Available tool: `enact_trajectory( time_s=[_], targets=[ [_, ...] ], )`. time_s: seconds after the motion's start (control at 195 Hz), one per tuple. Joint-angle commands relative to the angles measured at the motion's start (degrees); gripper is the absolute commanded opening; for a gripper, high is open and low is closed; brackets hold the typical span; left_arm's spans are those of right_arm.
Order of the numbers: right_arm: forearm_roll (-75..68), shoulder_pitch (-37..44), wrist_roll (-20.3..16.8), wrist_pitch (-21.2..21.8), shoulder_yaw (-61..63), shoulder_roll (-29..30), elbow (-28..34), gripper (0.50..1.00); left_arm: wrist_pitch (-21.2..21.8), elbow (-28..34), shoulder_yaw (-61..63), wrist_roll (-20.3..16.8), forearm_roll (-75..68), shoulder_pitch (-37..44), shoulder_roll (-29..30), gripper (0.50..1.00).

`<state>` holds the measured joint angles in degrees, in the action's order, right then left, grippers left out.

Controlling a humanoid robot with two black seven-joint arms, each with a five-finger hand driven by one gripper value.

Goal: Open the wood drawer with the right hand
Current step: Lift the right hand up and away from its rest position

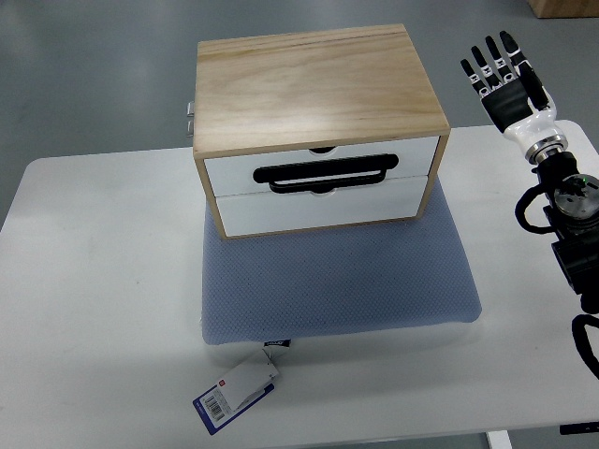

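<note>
Waiting to start | wood drawer (323, 166) shut, handle (325, 175) untouched | right hand (504, 77) fingers spread, empty, well apart | reach, grip, pull all left

Even, soft overhead light fills the top view, bright without harsh glare. The white surface (103, 281) shows a mild sheen. A faint shadow lies under the wooden box (314, 89) onto the blue mat (337, 281). Focus is sharp throughout, with no visible blur.
</note>
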<state>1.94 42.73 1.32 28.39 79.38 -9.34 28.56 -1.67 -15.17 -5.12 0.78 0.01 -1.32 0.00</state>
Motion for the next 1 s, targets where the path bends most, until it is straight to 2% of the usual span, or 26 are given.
enact_trajectory(
  time_s=[0.0,0.328,0.441,0.447,0.457,0.606,0.688,0.693,0.703,0.811,0.908,0.97,0.975,0.996],
  targets=[
    [0.43,0.08,0.0,-0.27,-0.19,-0.07,0.0,0.946,0.0,-0.03,0.03,0.01,-0.01,0.0,0.0,1.0],
    [0.61,1.13,-0.09,-0.35,-0.36,-1.3,0.0,0.946,0.0,-0.03,0.12,0.01,-0.01,0.0,0.0,1.0],
    [1.75,4.56,-0.35,-1.06,-6.08,-3.94,0.0,0.946,0.0,-0.03,0.12,0.01,-0.01,0.0,0.0,1.0],
    [1.75,7.08,-0.53,-1.23,-10.43,-6.37,0.0,0.946,0.0,-0.12,0.12,0.01,-0.1,0.0,0.0,1.0],
    [1.75,7.72,-0.53,-1.23,-11.69,-7.01,0.0,0.946,0.0,-0.12,0.12,0.01,-0.18,0.0,0.0,1.0],
    [1.49,16.94,-1.14,-1.06,-27.33,-14.04,0.44,0.946,-0.09,-0.21,0.12,0.01,-0.36,0.0,0.0,1.0],
    [1.66,19.24,-1.41,-0.88,-30.69,-15.1,0.88,0.944,-0.09,-0.21,0.12,0.01,-0.36,0.0,0.0,1.0],
    [2.45,23.07,-2.1,-0.62,-37.21,-16.84,2.19,0.944,-0.17,-0.21,0.12,0.01,-0.36,0.0,0.0,1.0],
    [2.8,24.24,-2.46,-0.7,-38.93,-17.29,2.64,0.944,-0.09,-0.21,0.12,0.01,-0.36,0.0,0.0,1.0],
    [7.29,34.87,-6.32,-0.53,-52.47,-21.07,8.79,0.944,-0.09,-0.91,0.12,0.01,-0.27,0.0,0.0,1.0],
    [10.98,45.59,-10.28,-0.18,-64.51,-22.13,15.46,0.944,-0.18,-1.09,0.12,0.01,-0.36,-0.09,0.0,1.0],
    [11.25,46.75,-10.9,-0.18,-66.02,-22.13,16.18,0.944,-0.18,-1.09,0.12,0.01,-0.36,0.0,0.0,1.0],
    [11.68,53.19,-14.38,-0.18,-73.24,-22.13,19.92,0.944,-0.18,-1.09,0.2,0.01,-0.36,-0.09,0.0,1.0],
    [11.68,56.05,-15.9,-0.18,-76.11,-21.95,21.53,0.944,-0.18,-1.09,0.12,0.01,-0.36,-0.09,0.0,1.0]
  ],
)
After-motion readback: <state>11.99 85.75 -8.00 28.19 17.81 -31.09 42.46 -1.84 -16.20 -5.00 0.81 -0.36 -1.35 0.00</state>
